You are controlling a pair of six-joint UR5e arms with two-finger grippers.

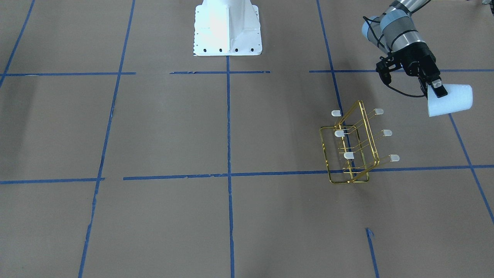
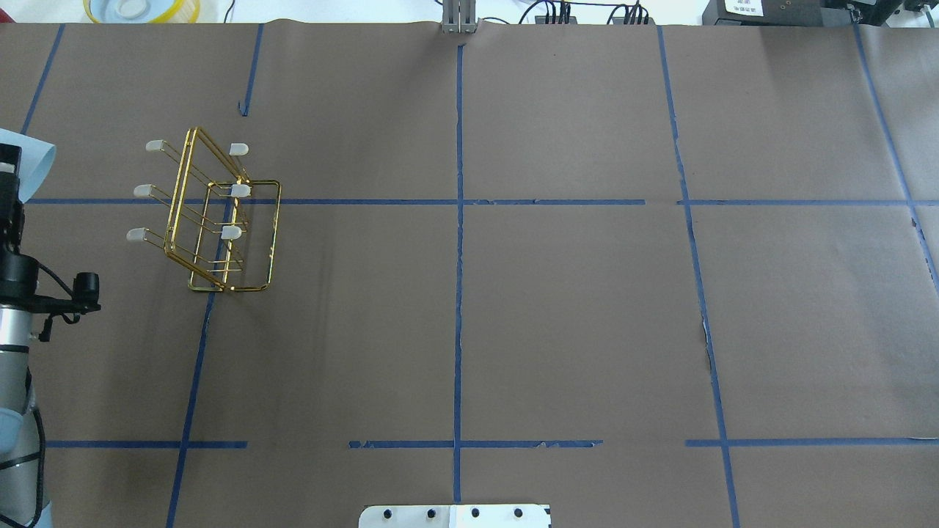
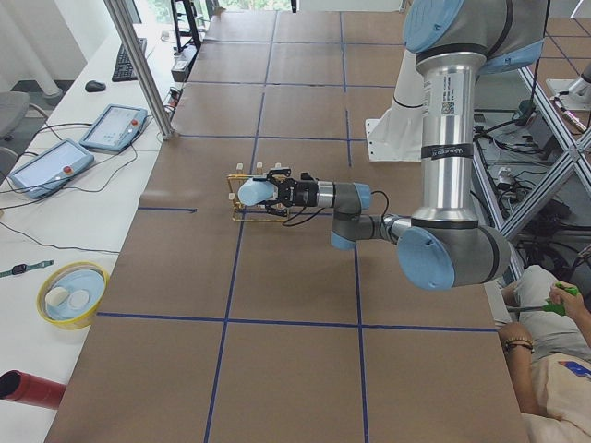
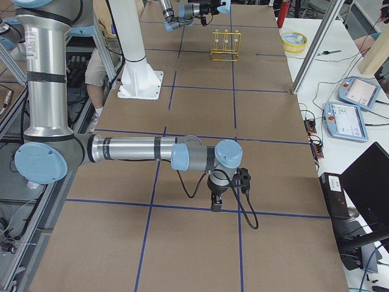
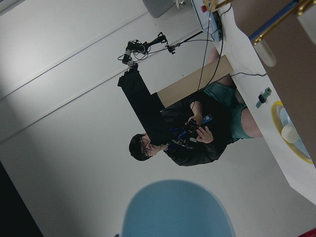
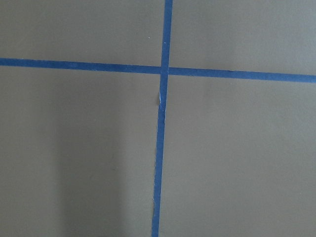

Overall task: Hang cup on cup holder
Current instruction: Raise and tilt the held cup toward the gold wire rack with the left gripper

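The pale blue-white cup (image 1: 453, 101) lies on its side in the air, held at one end by my left gripper (image 1: 437, 88), which is shut on it. It also shows in the overhead view (image 2: 35, 158), the exterior left view (image 3: 253, 191) and at the bottom of the left wrist view (image 5: 173, 210). The gold wire cup holder (image 1: 349, 155) stands on the table beside and below the cup, apart from it, its white-capped prongs bare (image 2: 232, 233). My right gripper (image 4: 216, 204) hangs low over the table far from both; I cannot tell whether it is open or shut.
The white robot base (image 1: 227, 29) stands at the table's middle edge. A yellow bowl (image 3: 72, 293), a red cylinder (image 3: 28, 388) and tablets lie on the side bench. An operator (image 5: 187, 140) sits beyond the table. The right wrist view shows only brown paper with blue tape lines (image 6: 163, 69).
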